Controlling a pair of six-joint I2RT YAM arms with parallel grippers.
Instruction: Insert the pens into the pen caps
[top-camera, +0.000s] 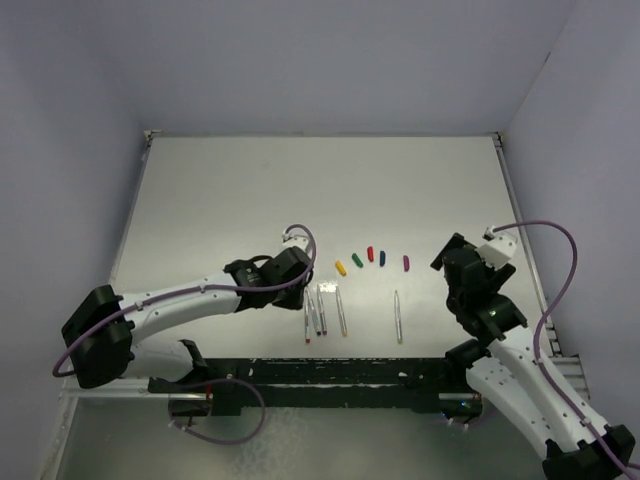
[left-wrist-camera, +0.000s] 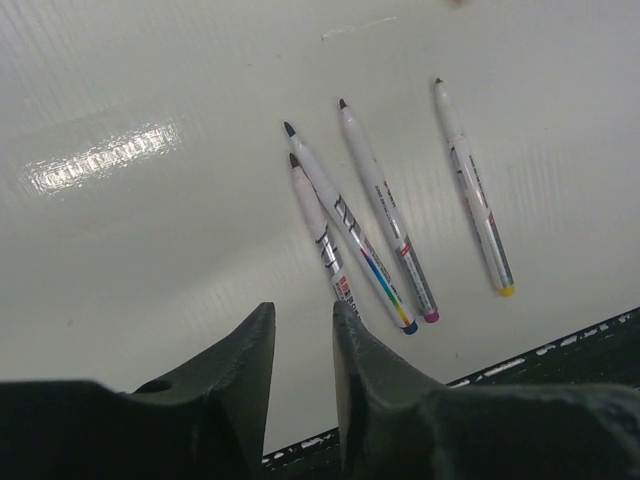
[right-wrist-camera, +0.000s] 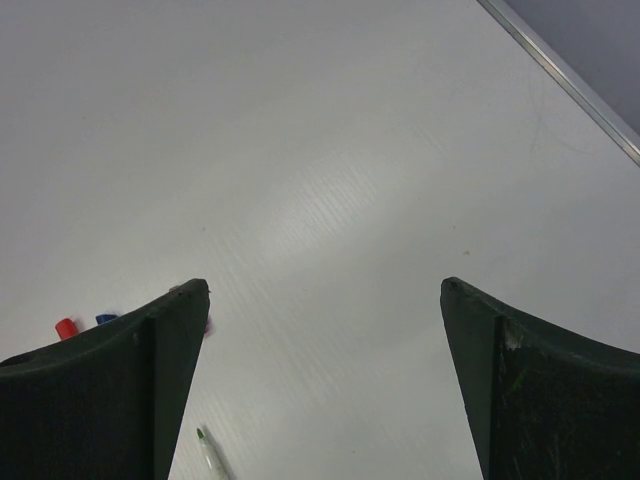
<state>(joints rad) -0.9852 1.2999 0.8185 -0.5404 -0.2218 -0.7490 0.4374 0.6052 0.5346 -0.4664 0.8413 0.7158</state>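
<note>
My left fingers (left-wrist-camera: 258, 345) hang over the worktop (top-camera: 250, 190), a narrow gap between them and nothing in it, lined up for the nearest of four silvery pens (left-wrist-camera: 388, 212) fanned out at lower centre. The five coloured pen caps (top-camera: 370, 254) arc just beyond. Right of those lies a fifth pen (top-camera: 398, 317); my right fingers (right-wrist-camera: 165, 350) gape wide, empty, waiting.

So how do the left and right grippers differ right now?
The left gripper has its jaws close together, with only a narrow gap; the right gripper stands wide open. The left gripper hangs by the near ends of the pens; the right gripper is over bare table, with the red cap and blue cap off to one side. Both hold nothing.
</note>
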